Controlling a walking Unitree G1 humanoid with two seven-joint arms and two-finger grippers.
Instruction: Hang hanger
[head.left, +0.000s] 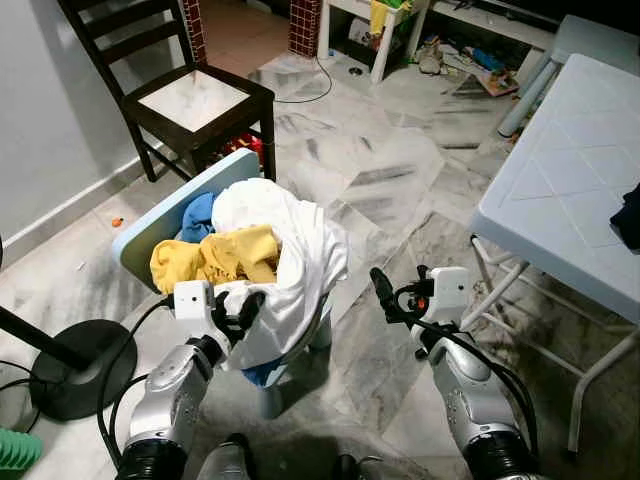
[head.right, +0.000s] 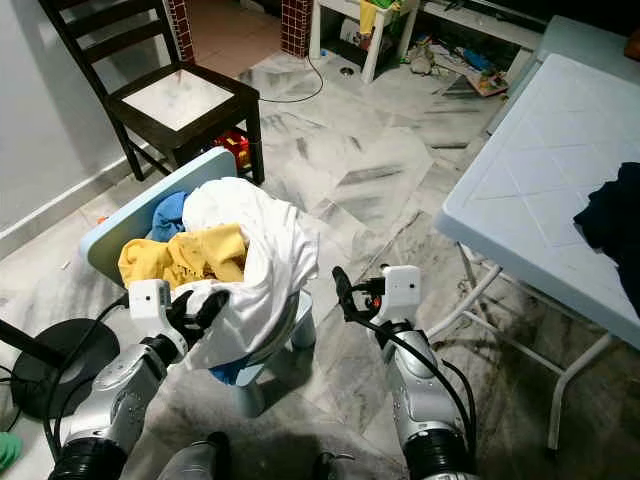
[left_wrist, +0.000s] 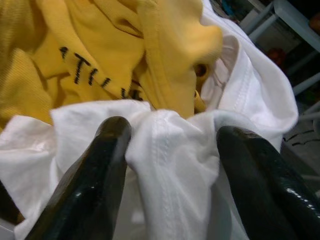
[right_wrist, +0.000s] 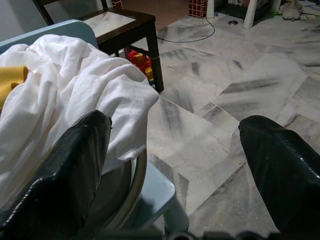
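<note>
White cloth (left_wrist: 170, 165) bunches between the left pincer's (head.left: 240, 312) two spread fingers (left_wrist: 90, 185) in the left wrist view, which also shows black letters on the yellow garment (left_wrist: 125, 55) — too small to make out from the head. Three garments heap on the pale blue chair (head.left: 150, 235): white, yellow and a blue one (head.left: 197, 217), mostly buried. Right pincer (head.left: 385, 297) hangs spread and empty beside the chair. A hanger cannot be made out. One dark cloth (head.right: 612, 220) lies cut off on the worktop (head.right: 520, 200).
</note>
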